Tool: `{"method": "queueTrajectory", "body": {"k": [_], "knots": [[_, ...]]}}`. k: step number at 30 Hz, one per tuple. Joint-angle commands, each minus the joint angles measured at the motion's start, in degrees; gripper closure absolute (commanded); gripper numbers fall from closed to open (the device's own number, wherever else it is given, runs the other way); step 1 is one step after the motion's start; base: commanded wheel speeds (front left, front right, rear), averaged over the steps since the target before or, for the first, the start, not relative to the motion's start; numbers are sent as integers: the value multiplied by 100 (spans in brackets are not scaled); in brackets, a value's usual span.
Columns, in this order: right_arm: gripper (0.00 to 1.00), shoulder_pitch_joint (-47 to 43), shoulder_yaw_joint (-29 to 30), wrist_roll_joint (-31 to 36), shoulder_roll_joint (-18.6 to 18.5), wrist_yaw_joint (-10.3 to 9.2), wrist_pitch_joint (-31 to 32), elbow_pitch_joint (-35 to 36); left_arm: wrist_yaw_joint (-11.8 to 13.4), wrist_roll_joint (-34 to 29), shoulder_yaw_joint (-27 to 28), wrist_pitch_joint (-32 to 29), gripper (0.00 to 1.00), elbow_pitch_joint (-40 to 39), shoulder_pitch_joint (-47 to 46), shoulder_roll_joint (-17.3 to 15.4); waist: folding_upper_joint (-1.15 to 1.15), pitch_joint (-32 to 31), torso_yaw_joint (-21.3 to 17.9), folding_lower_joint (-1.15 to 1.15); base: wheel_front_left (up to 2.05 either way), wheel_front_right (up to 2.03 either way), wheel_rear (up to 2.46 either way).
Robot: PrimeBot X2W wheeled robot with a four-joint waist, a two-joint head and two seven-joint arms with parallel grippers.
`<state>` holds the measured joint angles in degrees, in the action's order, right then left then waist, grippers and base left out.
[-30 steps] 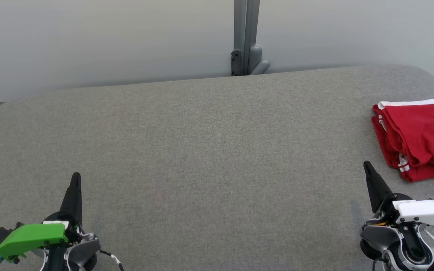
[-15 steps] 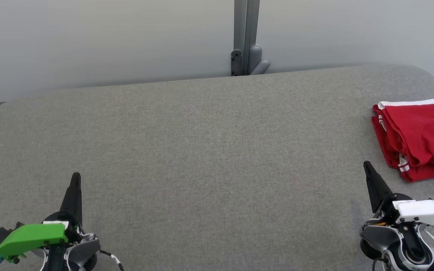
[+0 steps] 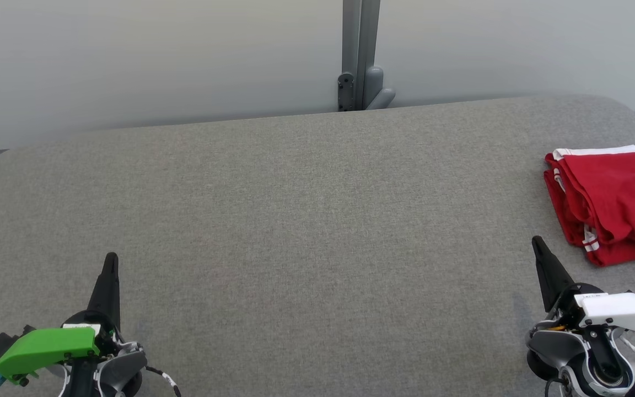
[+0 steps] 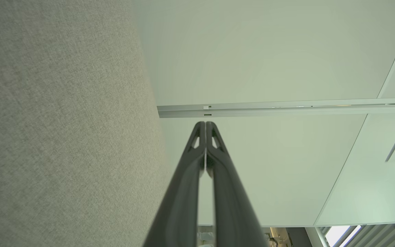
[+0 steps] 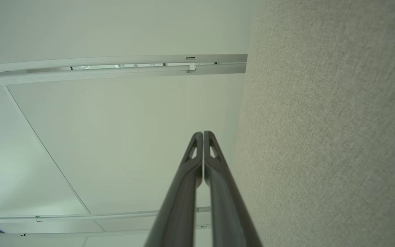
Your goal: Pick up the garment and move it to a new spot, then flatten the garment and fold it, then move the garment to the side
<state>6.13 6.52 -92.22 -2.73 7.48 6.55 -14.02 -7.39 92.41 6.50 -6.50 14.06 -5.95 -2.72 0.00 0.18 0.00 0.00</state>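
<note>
A red garment [image 3: 615,204] with white trim lies folded in a loose stack at the far right of the grey, fabric-covered desk [image 3: 306,220], its right part cut off by the edge of the head view. A white band runs along its far edge, and short white stripes mark its near left corner.

Nearer the robot, the right gripper [image 3: 538,242] points up the view. Its dark fingers are pressed together into a single point and hold nothing. The tip is close to the garment's near left corner but apart from it. A white housing [image 3: 620,310] caps that wrist.

Well apart, across the breadth of the desk, the left gripper [image 3: 111,259] stands at the lower left. Its fingers are likewise closed tip to tip and empty, and a green housing [image 3: 44,347] sits on its wrist.

Each wrist view shows its own pair of fingers meeting at the tips, with the grey desk cloth on one side and pale wall panels on the other.

Behind the desk, a pale wall [image 3: 157,60] is split by a grey upright post [image 3: 360,55] that comes down to the desk's far edge.
</note>
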Motion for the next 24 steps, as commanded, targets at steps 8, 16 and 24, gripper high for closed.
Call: {"method": "queueTrajectory", "body": {"k": [8, 16, 24], "knots": [[100, 35, -4, -39, -29, 2, 17, -9, -25, 4, 15, -23, 100, 3, -68, -29, 0, 0, 0, 0, 0, 0, 0], [100, 35, -4, -39, -29, 2, 17, -9, -25, 4, 15, -23, 100, 3, -68, -29, 0, 0, 0, 0, 0, 0, 0], [100, 35, -4, -39, -29, 2, 16, -9, -25, 4, 15, -23, 100, 3, -68, -29, 0, 0, 0, 0, 0, 0, 0]]}}
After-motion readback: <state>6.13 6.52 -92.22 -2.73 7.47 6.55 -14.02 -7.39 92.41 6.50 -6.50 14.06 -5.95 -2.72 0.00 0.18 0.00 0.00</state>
